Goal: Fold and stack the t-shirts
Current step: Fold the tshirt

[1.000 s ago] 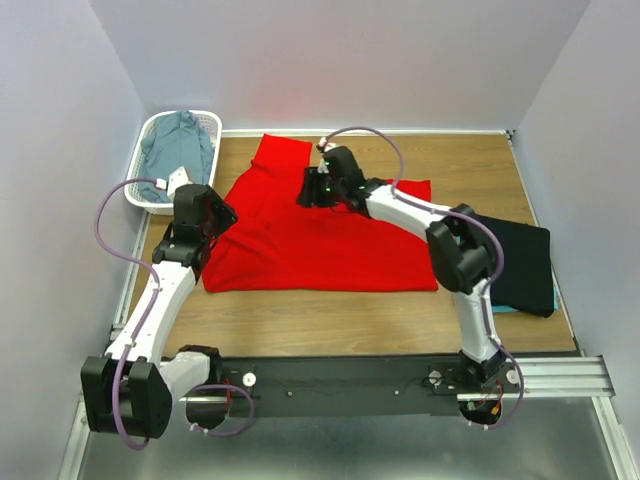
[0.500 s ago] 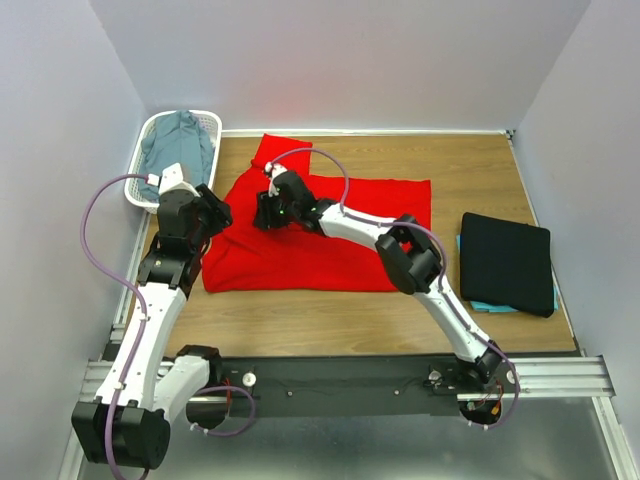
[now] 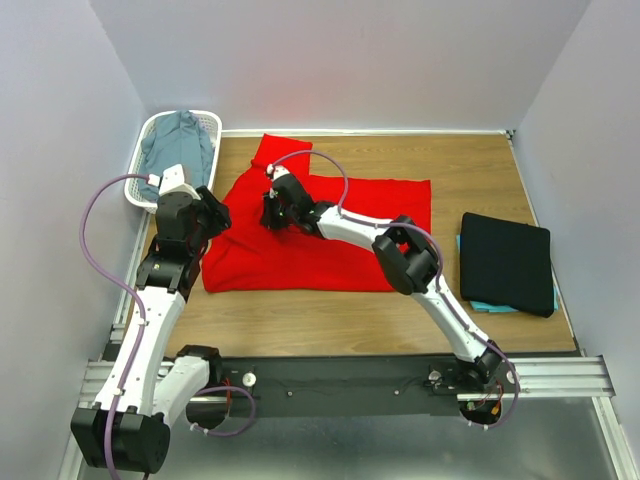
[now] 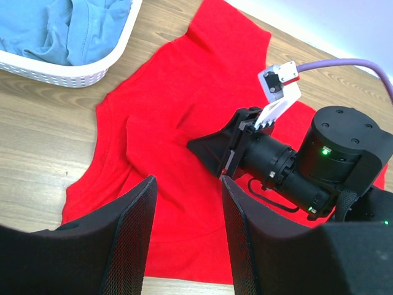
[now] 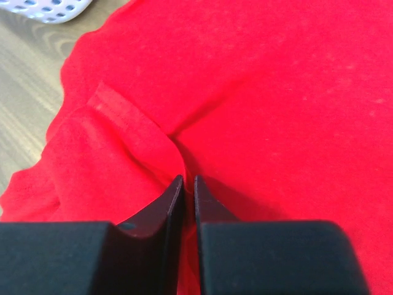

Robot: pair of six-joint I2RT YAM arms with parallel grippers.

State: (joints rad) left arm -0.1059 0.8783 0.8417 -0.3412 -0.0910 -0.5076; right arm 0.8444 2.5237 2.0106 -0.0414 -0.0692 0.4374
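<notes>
Right fingers (image 5: 161, 212) pinching fold of red t-shirt (image 5: 295, 92); left fingers (image 4: 129, 239) spread, hovering above

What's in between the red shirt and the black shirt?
Just bare wooden table. The top view shows a strip of wood between the red t-shirt and the folded black t-shirt; the right arm crosses its near end.

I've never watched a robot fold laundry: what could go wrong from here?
The right tool pinches only a thin ridge of the red t-shirt, which might slip free when lifted. The open left tool hangs close to the right arm, so they could bump.
</notes>
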